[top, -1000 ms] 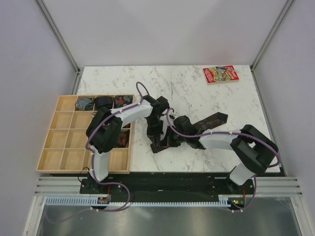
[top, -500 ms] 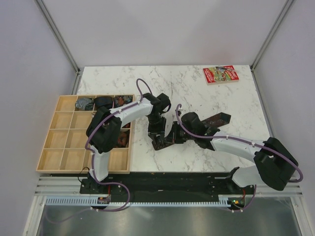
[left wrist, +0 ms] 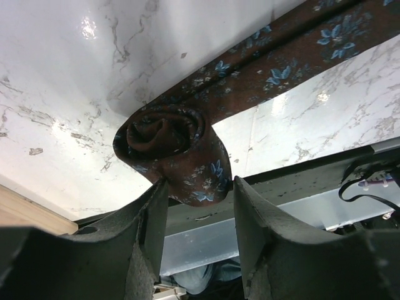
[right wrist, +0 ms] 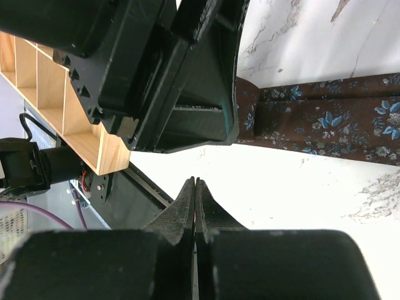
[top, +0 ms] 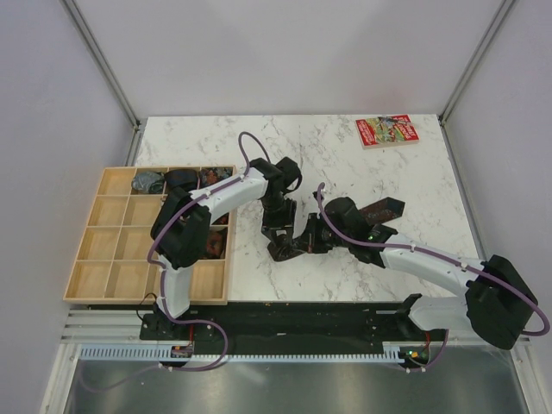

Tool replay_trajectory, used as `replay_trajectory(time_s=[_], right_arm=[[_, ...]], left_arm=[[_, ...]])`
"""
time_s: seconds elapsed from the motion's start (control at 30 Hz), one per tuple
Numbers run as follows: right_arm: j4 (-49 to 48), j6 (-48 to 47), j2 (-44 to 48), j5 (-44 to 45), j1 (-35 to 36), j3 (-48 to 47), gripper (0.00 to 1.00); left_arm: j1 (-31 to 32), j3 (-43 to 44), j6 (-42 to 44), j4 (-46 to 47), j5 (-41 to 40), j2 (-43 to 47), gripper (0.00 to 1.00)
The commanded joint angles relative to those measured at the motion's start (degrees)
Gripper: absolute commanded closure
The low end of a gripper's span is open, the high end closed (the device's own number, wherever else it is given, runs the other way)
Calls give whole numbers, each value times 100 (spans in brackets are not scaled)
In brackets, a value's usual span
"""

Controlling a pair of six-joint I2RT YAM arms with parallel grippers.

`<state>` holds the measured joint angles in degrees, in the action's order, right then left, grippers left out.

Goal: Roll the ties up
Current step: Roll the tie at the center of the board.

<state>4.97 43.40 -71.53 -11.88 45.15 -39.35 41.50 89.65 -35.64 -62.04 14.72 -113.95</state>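
Observation:
A dark brown tie with small blue flowers lies on the marble table, its wide end to the right. In the left wrist view its near end is wound into a roll and the flat strip runs off to the upper right. My left gripper is opening at the bottom of that roll; in the top view it stands near the table's front. My right gripper is shut and empty, just right of the left one, over bare marble beside the strip.
A wooden compartment tray lies at the left, with rolled ties in its back row and another under the left arm. Its corner shows in the right wrist view. A red printed booklet lies at the back right.
The right arm has stretched out, its elbow swinging to the right, and its gripper has drawn slightly back from the roll. The left gripper has shifted a little and begun to open at the roll.

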Motion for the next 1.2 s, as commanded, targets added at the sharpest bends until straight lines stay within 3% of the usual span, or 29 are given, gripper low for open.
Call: replay_trajectory(time_s=[0.0,0.27,0.4,0.7,0.97,1.17], right_arm=[[65,-77,174,28,-15,-187,99],[83,-68,200,10,-15,-266,99],[74,-103,157,-60,-6,-345,99],[21,-130,-107,-122,126,-670,98],[-58,-147,-1205,-34,670,-1531,99],[21,-226,-1978,-95,706,-2058,100]], left_arm=[[8,281,57,25,101,277,48],[52,369,-4,60,128,409,47],[-1,527,-48,34,-232,785,47],[-677,598,74,-80,-636,1612,47],[-1363,-552,48,201,-971,2815,48],[-1644,-1458,153,377,-892,3335,50]])
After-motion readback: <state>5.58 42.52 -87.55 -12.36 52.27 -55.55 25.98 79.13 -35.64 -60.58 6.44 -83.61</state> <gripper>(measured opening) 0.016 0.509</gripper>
